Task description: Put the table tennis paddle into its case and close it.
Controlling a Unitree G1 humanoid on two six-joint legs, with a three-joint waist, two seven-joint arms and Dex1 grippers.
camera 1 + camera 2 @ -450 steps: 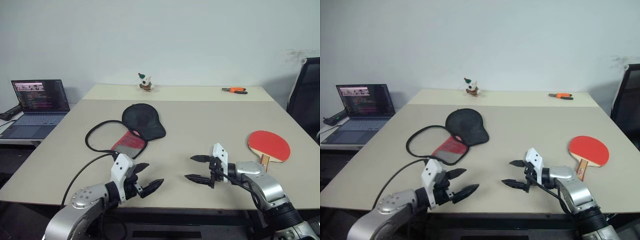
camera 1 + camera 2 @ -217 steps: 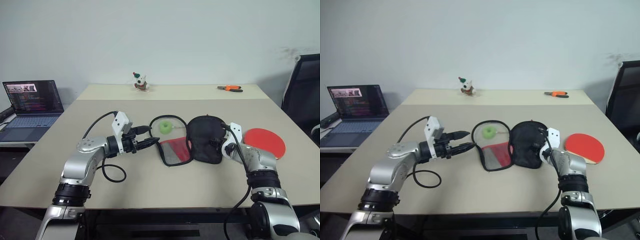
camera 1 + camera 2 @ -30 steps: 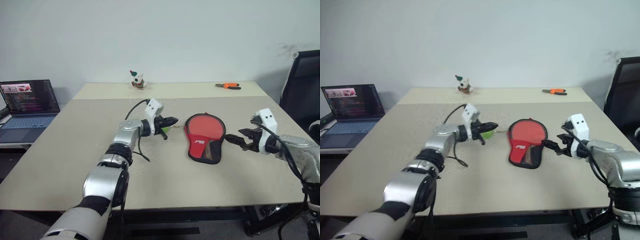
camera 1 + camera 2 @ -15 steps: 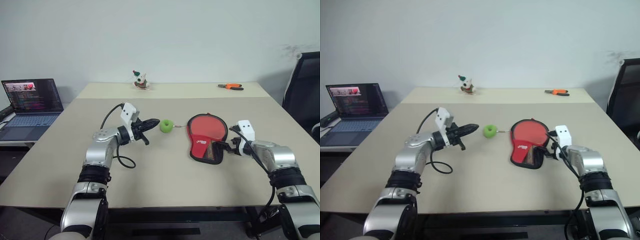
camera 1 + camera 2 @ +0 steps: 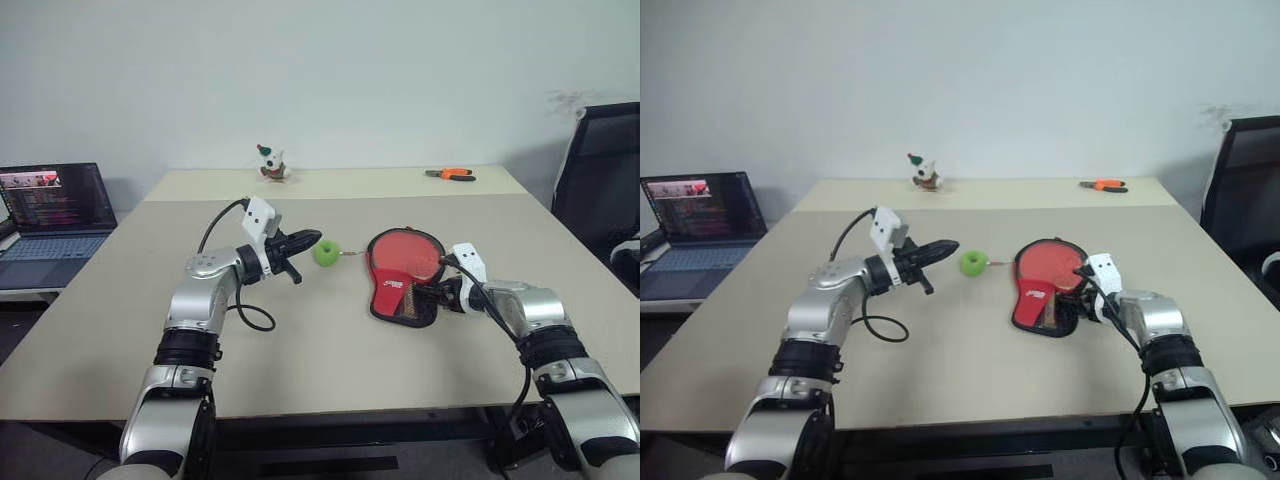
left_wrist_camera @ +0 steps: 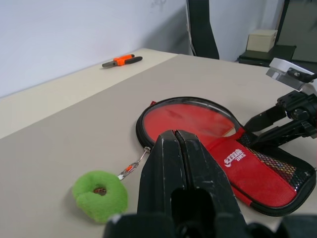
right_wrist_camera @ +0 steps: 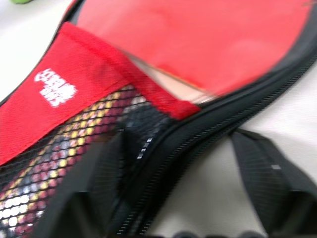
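One beige table [image 5: 330, 360] is recorded, with the case [image 5: 402, 288] taken as the landmark for all places.

Surroundings: one small toy figure [image 5: 267, 163] is placed far beyond the case, near the table's far edge and to its left. One pair of orange-handled pliers [image 5: 450, 175] is placed far beyond the case, to its right. One open laptop [image 5: 52, 210] is set well to the left of the case, on a lower side surface. One black chair [image 5: 590, 180] is seen well to the right of the case, off the table. Nothing is seen lying on the bare table between the case and the left gripper [image 5: 305, 241] except one green zipper tag [image 5: 326, 252], which is joined to the case's round end by a short chain.

Task items: one case lies flat, red side up, at the table's middle. Its long axis runs from the round end, farther from the robot, to the mesh-panelled narrow end, nearer the robot. One table tennis paddle [image 5: 405, 254] is lodged inside the case, its red face exposed at the round end and its handle covered by the mesh panel.

Grippers: two. The left gripper is pressed fully shut with nothing in it, and is held just left of the green tag, pointing at it. The right gripper [image 5: 436, 294] is set at the right edge of the case's narrow end; its fingers [image 7: 265, 173] are partly apart, straddling the black zipper rim, and whether the rim is actually pinched cannot be told.
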